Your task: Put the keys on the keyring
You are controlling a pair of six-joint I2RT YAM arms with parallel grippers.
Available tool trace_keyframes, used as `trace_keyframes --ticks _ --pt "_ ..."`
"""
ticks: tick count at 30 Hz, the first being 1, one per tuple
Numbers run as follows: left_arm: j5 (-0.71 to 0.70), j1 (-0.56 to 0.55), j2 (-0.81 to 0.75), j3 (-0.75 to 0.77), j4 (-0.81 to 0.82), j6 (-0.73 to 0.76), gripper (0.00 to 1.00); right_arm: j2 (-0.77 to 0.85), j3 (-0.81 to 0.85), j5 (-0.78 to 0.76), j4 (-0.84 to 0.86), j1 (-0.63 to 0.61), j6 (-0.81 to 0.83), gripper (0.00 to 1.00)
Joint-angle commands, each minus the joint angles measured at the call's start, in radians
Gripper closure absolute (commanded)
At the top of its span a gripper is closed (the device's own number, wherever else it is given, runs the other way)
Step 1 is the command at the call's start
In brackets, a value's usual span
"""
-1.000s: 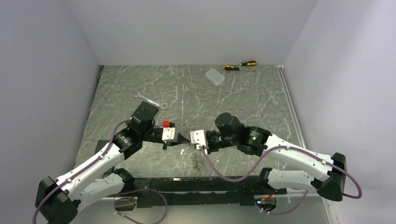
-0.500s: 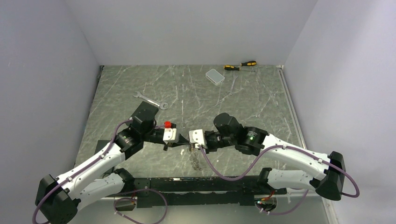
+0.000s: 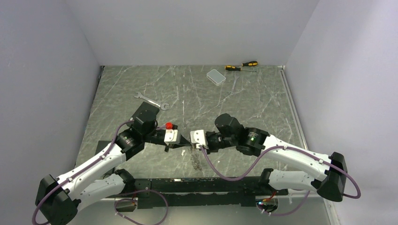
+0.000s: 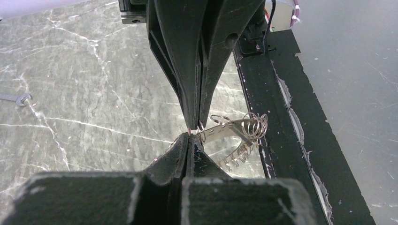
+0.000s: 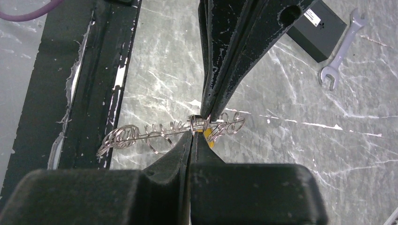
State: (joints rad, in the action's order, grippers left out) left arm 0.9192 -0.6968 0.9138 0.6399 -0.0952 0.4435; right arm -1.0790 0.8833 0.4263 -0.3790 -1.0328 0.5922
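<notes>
The keyring is a silvery loop carrying several small rings. It hangs between both grippers just above the table's near edge. My left gripper and right gripper are both shut, tip to tip, and pinch the loop's wire. In the left wrist view the keyring trails to the right of my left gripper. In the right wrist view the keyring stretches left from my right gripper. A yellow-headed key shows beside the tips; I cannot tell what holds it. The other keys are hidden.
A silver spanner lies at the left centre and also shows in the right wrist view, next to a black block. A clear box and two yellow-and-black screwdrivers lie at the back. The black base rail runs below the keyring.
Both grippers have closed in on each other slightly, the right one shifting a little left. The hanging keyring has swung slightly. Both stay shut.
</notes>
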Motion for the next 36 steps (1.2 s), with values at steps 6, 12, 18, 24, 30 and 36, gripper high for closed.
trace_keyframes --ticks 6,12,18,24,30,36 --pt "0.021 -0.03 -0.013 0.03 -0.03 0.058 1.0 0.008 0.003 0.039 0.073 0.016 -0.003 1.0" --pt "0.002 -0.044 -0.006 0.04 -0.057 0.078 1.0 0.009 0.004 0.046 0.073 0.02 -0.006 1.0" --pt "-0.007 -0.051 -0.009 0.038 -0.059 0.081 1.0 0.009 0.001 0.05 0.072 0.02 -0.012 1.0" --pt "-0.01 -0.053 -0.006 0.041 -0.059 0.078 1.0 0.009 0.0 0.05 0.069 0.02 -0.014 1.0" --pt "-0.013 -0.053 -0.004 0.04 -0.055 0.075 1.0 0.019 0.001 0.039 0.059 0.022 -0.01 1.0" --pt "-0.013 -0.054 -0.003 0.04 -0.054 0.074 1.0 0.034 -0.004 0.038 0.06 0.027 -0.014 1.0"
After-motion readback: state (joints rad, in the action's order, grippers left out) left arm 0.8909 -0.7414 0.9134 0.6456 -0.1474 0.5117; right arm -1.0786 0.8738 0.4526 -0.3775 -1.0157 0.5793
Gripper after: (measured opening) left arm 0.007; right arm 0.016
